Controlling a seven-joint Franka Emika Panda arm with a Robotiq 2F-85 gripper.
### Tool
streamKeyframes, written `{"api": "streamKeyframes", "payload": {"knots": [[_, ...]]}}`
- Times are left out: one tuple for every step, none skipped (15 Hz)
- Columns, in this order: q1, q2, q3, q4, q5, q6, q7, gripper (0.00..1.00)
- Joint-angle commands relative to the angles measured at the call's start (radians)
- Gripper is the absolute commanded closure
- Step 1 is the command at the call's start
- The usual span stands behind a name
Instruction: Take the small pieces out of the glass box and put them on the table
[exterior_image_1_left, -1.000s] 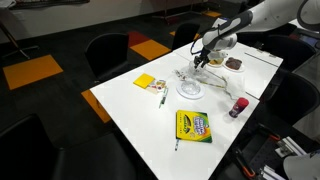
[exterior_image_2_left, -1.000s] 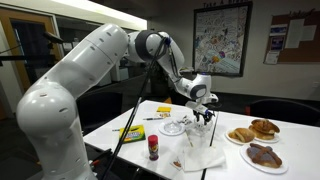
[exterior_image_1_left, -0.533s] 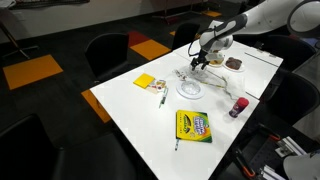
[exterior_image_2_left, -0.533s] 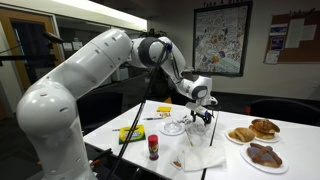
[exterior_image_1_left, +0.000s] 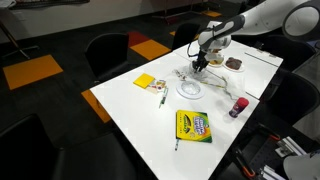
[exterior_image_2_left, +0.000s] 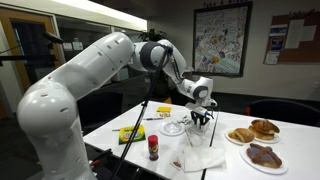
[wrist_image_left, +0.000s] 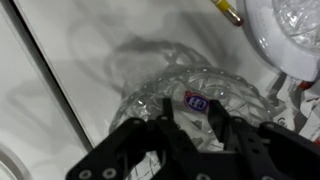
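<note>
Claw: your black two-fingered claw (wrist_image_left: 190, 112) hangs low over the small clear cut-glass box (wrist_image_left: 150, 88), its fingers partly apart. They do not pinch anything yet.
Glass box: it stands on the large white tabletop (exterior_image_1_left: 130, 100), just beside the round clear dish (wrist_image_left: 290, 30), toward the far end where the arm reaches.
Small piece: a tiny purple-and-red piece (wrist_image_left: 196, 101) lies in the box, right at your fingertips.
Step in hand: judged from this, you are picking that piece out. Centre the fingers on either side of it, clench gently, and lift straight up so the glass wall is not nudged.
Risk: the box looks light and may slide or tip if a finger catches its rim.
Put-down spot: bare tabletop lies beside the box, away from the dish.
Surface: smooth and plain, also carrying a yellow-green crayon box (exterior_image_1_left: 193, 125) and plates of brown pastries (exterior_image_2_left: 255, 130).
Room: dark office chairs (exterior_image_1_left: 107, 55) around, and orange carpet tiles (exterior_image_1_left: 32, 72).
</note>
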Motion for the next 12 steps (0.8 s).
{"api": "streamKeyframes", "payload": {"knots": [[0.005, 0.038, -0.006, 0.055, -0.001, -0.050, 0.009, 0.90], [0.007, 0.035, -0.006, 0.054, 0.000, -0.053, 0.010, 0.96], [0.008, 0.030, -0.006, 0.051, -0.001, -0.050, 0.009, 0.99], [0.011, 0.015, -0.006, 0.040, -0.001, -0.042, 0.010, 1.00], [0.012, 0.003, -0.005, 0.033, 0.000, -0.035, 0.008, 1.00], [0.013, -0.009, -0.004, 0.024, 0.000, -0.028, 0.006, 1.00], [0.015, -0.026, -0.003, 0.012, 0.001, -0.019, 0.004, 0.99], [0.018, -0.044, -0.003, 0.000, 0.000, -0.008, 0.004, 0.99], [0.020, -0.056, -0.003, -0.005, 0.000, -0.003, 0.003, 0.99], [0.021, -0.069, -0.002, -0.010, 0.001, 0.004, 0.002, 0.99], [0.026, -0.087, -0.002, -0.018, 0.000, 0.007, 0.003, 0.99], [0.028, -0.097, -0.001, -0.020, 0.001, 0.009, 0.002, 0.99]]}}
